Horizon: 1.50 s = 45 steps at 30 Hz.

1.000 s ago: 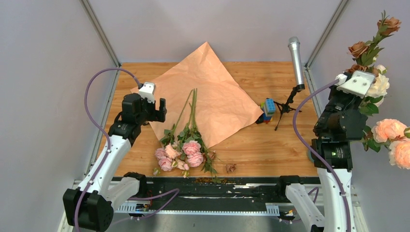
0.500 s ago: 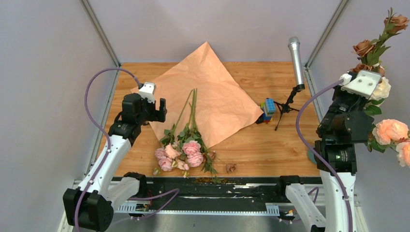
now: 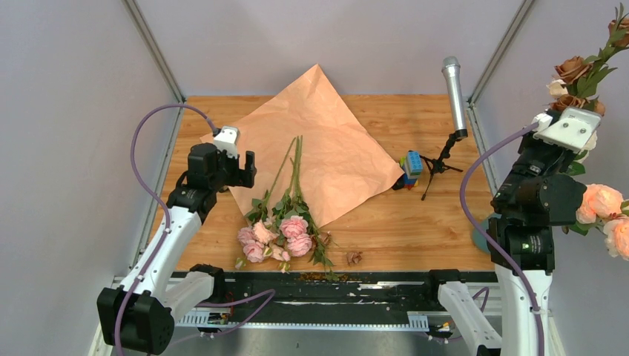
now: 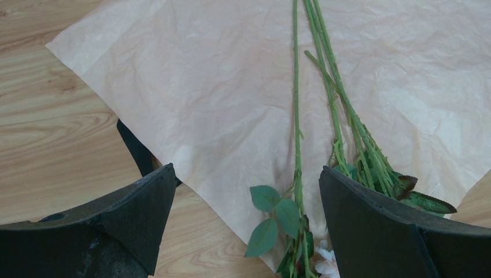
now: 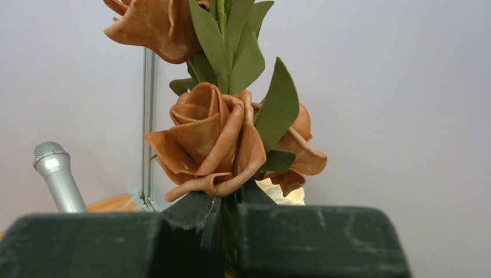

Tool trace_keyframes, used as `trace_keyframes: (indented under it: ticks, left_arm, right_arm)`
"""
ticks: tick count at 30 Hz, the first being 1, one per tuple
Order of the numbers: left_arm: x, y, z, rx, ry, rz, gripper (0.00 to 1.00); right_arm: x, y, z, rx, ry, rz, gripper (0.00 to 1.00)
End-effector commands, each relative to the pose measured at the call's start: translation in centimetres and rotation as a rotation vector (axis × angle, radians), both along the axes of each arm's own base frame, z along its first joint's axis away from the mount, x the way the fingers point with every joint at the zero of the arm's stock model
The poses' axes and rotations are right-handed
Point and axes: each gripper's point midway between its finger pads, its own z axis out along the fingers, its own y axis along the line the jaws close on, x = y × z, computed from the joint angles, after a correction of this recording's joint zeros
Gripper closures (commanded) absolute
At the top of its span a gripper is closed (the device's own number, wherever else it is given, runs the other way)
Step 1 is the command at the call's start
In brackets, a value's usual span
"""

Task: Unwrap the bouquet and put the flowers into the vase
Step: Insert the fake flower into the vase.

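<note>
Right wrist: right gripper (image 5: 228, 223) clenched on brown-orange leafy rose stem (image 5: 208, 142), left gripper (image 4: 246, 179) gaping; swinging could clip silver microphone (image 5: 58, 176) leftward.

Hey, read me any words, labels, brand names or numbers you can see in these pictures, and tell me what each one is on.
None: no readable text in any view.
The paper, microphone, toy blocks and orange roses show no lettering, label or number.
</note>
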Motion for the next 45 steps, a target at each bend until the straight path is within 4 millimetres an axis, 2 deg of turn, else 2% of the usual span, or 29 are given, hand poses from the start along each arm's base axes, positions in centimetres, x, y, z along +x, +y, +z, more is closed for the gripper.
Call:
trace_keyframes:
  ticks: [1,12,19,22,24,27,32,37,42,45]
  left_arm:
    - [0.6,-0.2,1.1,-0.004,-0.039,-0.016,0.00]
    - [0.5,-0.2,1.1,-0.007,-0.040,-0.018,0.00]
    - [0.4,-0.3,1.1,-0.009,-0.040,-0.021,0.00]
    - [0.4,-0.3,1.1,-0.010,-0.040,-0.022,0.00]
    - [0.4,-0.4,1.1,-0.011,-0.039,-0.024,0.00]
    - [0.3,-0.4,1.1,-0.012,-0.040,-0.025,0.00]
    - [0.2,-0.4,1.4,-0.017,-0.048,-0.027,0.00]
    - [0.2,-0.5,1.5,-0.020,-0.051,-0.032,0.00]
    - [0.2,-0.5,1.8,-0.023,-0.058,-0.032,0.00]
    - [0.1,-0.5,1.8,-0.023,-0.058,-0.032,0.00]
  right_arm:
    - [-1.0,-0.4,0.6,-0.004,-0.012,-0.023,1.00]
    - [0.8,-1.4,-5.0,0.044,0.110,-0.105,1.00]
    - [0.1,-2.6,-7.4,0.073,0.125,-0.194,1.00]
    - [-0.5,-4.0,-9.0,0.091,0.140,-0.273,1.00]
    - [-0.6,-4.4,-9.4,0.105,0.119,-0.301,1.00]
    - [-0.8,-5.0,-10.4,0.119,0.128,-0.343,0.95]
    - [-0.8,-5.2,-11.2,0.124,0.128,-0.345,0.73]
    - [-1.2,-5.1,-10.9,0.129,0.104,-0.336,0.57]
    - [-1.5,-4.6,-10.2,0.119,0.071,-0.291,0.47]
    - [-1.7,-4.2,-9.9,0.112,0.057,-0.261,0.33]
